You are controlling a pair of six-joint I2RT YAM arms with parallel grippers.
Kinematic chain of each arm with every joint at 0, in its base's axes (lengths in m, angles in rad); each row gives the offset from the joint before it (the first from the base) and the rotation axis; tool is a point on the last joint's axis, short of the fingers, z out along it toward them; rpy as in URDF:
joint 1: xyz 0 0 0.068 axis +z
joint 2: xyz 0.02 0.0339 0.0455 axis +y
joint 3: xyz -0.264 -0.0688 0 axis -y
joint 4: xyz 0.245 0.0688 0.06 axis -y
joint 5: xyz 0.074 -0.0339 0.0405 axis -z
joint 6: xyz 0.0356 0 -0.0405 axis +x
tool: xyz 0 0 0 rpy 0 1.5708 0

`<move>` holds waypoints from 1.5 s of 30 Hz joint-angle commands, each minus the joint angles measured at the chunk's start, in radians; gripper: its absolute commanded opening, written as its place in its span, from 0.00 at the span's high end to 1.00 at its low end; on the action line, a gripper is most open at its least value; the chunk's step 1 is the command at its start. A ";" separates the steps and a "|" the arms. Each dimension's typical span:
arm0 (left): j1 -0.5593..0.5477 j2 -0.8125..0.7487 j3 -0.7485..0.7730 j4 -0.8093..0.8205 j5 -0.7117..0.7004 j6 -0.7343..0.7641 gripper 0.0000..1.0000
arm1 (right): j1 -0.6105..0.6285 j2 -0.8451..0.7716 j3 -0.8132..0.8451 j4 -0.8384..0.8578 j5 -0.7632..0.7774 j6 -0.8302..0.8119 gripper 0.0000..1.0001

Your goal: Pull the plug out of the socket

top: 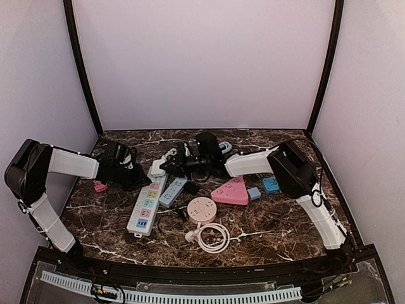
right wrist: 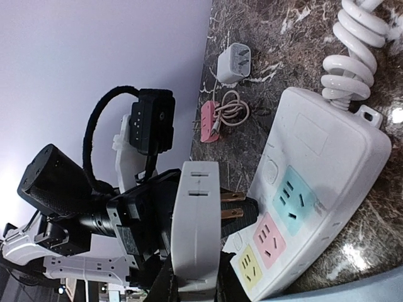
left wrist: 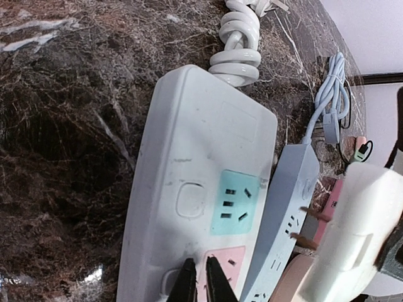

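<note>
A white power strip with coloured sockets lies on the marble table; it also shows in the wrist views. My right gripper is shut on a white plug, held in the air just off the strip. The plug's two brass prongs are bare and point at the strip. In the top view the plug sits by the strip's far end, to the left of the right gripper. My left gripper is shut, tips down on the strip beside its pink socket, holding nothing.
A pale blue strip lies right beside the white one. A pink triangular socket, a round pink one, a coiled white cable, a blue adapter and a small pink plug lie around. My black grippers crowd the back.
</note>
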State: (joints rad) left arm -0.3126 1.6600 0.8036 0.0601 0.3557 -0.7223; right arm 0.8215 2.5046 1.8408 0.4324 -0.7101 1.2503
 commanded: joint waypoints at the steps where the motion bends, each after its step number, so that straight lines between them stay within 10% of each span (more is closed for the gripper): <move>1: -0.008 0.010 -0.011 -0.169 -0.046 0.010 0.93 | -0.048 -0.202 -0.064 -0.146 0.060 -0.206 1.00; 14: -0.035 -0.151 0.143 -0.245 0.000 0.078 0.86 | -0.146 -0.733 -0.436 -0.746 0.557 -0.633 1.00; 26: -0.054 -0.264 0.177 -0.270 0.040 0.107 0.84 | -0.229 -1.035 -0.705 -1.144 0.975 -0.557 1.00; 45: -0.054 -0.308 0.178 -0.264 0.073 0.120 0.83 | -0.435 -0.800 -0.709 -1.352 1.131 -0.516 1.00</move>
State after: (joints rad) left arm -0.3630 1.3888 0.9627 -0.1837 0.4122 -0.6209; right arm 0.3927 1.6436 1.0973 -0.8719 0.3523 0.7170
